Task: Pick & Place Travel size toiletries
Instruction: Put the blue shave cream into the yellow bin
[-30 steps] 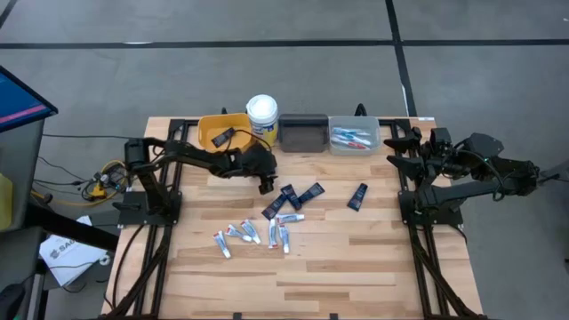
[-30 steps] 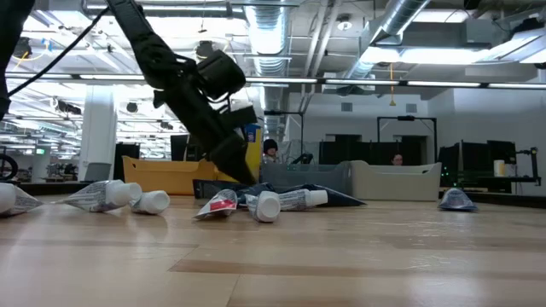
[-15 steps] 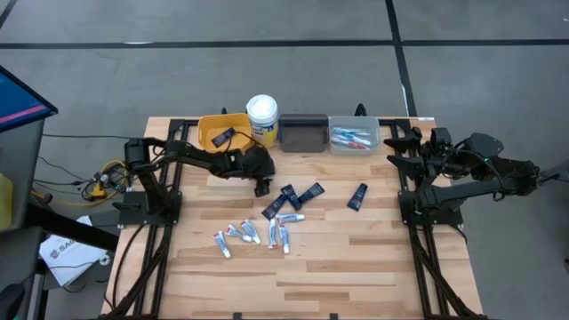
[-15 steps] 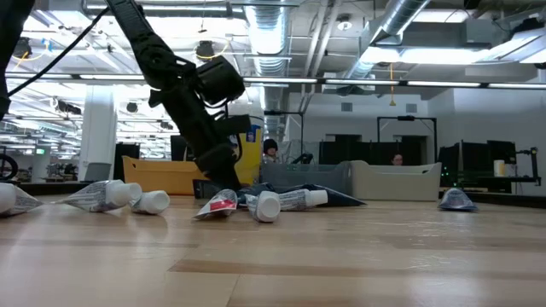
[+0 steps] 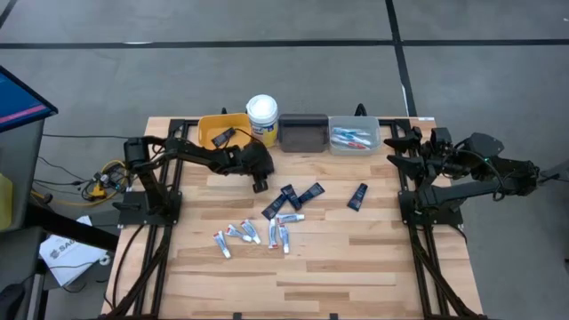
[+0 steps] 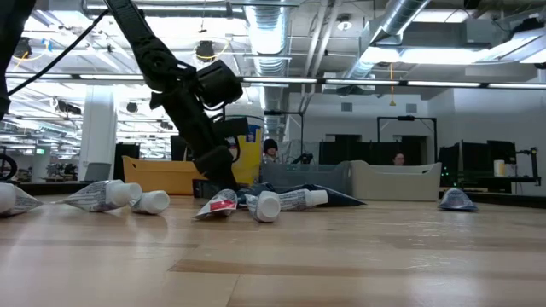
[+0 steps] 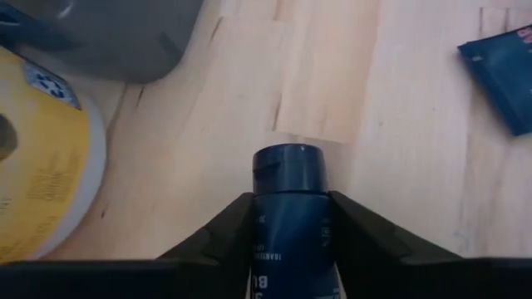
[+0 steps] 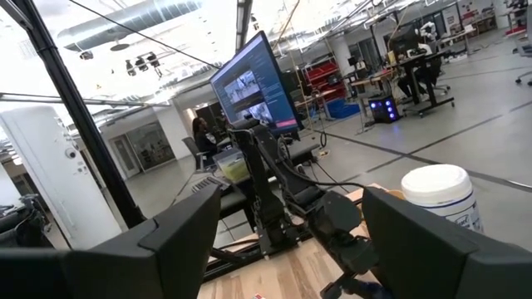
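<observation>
My left gripper point(image 5: 260, 183) stands near the white-lidded tub, slanting down, shut on a dark navy mini tube point(image 7: 288, 208) whose round cap point(image 7: 287, 169) points away from the wrist. More navy tubes point(image 5: 289, 196) point(image 5: 311, 191) point(image 5: 357, 196) lie flat on the wooden table right of it. Several small white tubes point(image 5: 252, 234) lie toward the near side, and show up close in the low view point(image 6: 267, 205). My right gripper point(image 8: 291, 249) waits open at the table's right edge point(image 5: 418, 153), holding nothing. My left gripper pinches the navy tube's body just behind the cap point(image 7: 287, 223) between its two fingers point(image 7: 233, 228), one on each side. The fingers lie along the tube, coming at it slanting down from the left. Whether the tube is clear of the table does not show.
Along the far edge stand a yellow bin point(image 5: 212, 135) with a navy tube in it, the white-lidded yellow tub point(image 5: 262, 110), a dark bin point(image 5: 303, 135) and a grey bin point(image 5: 354, 139) holding white, red and blue items. The nearest part of the table is bare wood.
My left gripper has shifted a little toward the table's left edge and stands steeper over the table than a second ago. The loose tubes lie where they were.
</observation>
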